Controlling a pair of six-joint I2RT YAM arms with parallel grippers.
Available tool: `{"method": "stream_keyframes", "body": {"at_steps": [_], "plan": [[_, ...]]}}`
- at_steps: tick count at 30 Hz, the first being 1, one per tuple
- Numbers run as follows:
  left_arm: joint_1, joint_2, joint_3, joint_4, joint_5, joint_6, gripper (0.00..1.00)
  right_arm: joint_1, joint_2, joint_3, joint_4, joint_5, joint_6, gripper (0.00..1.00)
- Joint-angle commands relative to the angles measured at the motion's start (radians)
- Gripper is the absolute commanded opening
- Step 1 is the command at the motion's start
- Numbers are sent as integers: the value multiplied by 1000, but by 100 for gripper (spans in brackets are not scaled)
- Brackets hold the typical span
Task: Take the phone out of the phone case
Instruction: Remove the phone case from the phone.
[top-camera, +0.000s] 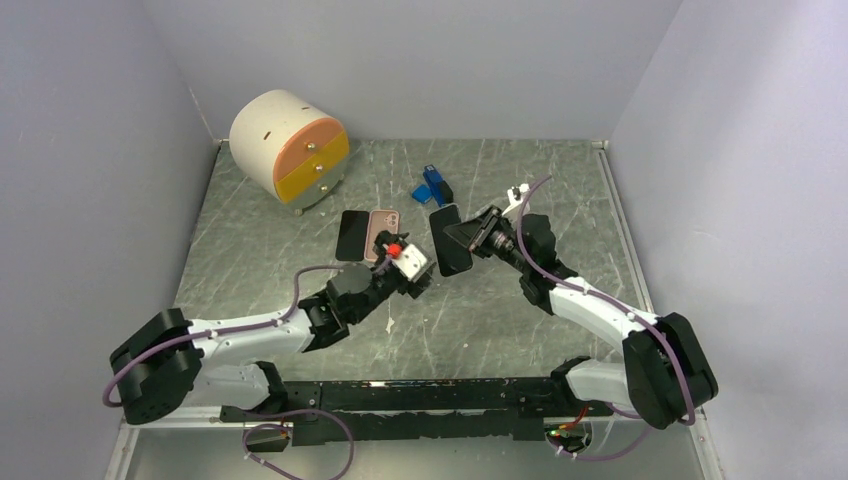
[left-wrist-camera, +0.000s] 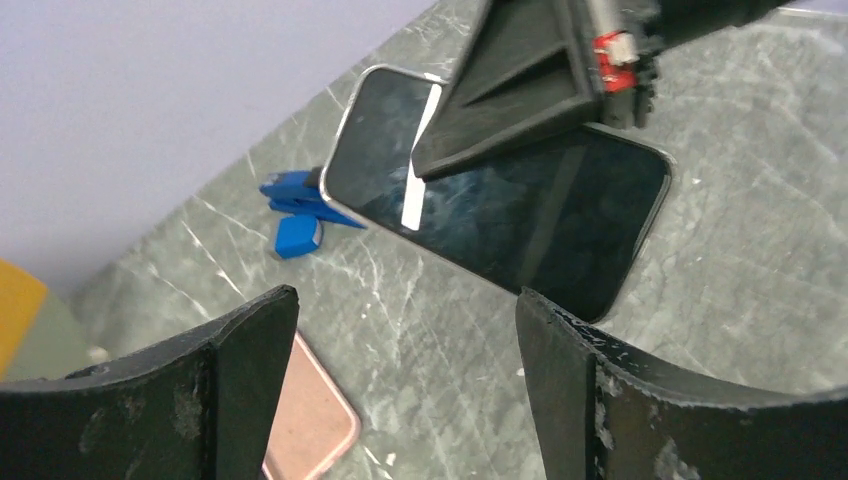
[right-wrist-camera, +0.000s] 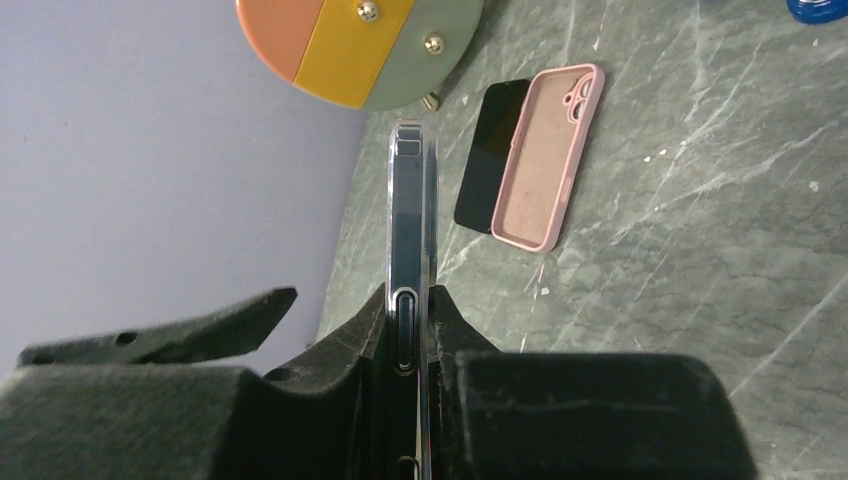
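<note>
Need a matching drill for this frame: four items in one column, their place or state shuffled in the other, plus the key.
Column 1
1. pink case
2. blue clip
3. clear-cased phone
4. left gripper

Column 2
A. open, holding nothing
B. pinched edge-on in the right gripper
C. lying empty beside the black phone
D. on the table, beyond the held phone, toward the back wall

Pairs: 1-C, 2-D, 3-B, 4-A
</note>
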Motion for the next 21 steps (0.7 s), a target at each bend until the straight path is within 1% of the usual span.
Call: {"method": "stream_keyframes", "body": {"at_steps": [1, 7, 9, 13, 17, 21], "plan": [[92, -67, -28, 0, 167, -320, 84, -17, -35, -22, 236, -51, 79, 0], [148, -90, -44, 2, 300, -478, 84, -38, -26, -50, 374, -81, 156, 0], [168, -89, -55, 22, 342, -555, 86, -45, -25, -62, 429, -86, 183, 0], [219, -53, -70, 87, 453, -722, 86, -48, -9, -69, 533, -100, 224, 0], [241, -11, -83, 181, 517, -781, 84, -48, 21, -66, 622, -122, 272, 0], [248, -3, -80, 218, 555, -794, 84, -46, 23, -60, 623, -127, 271, 0]]}}
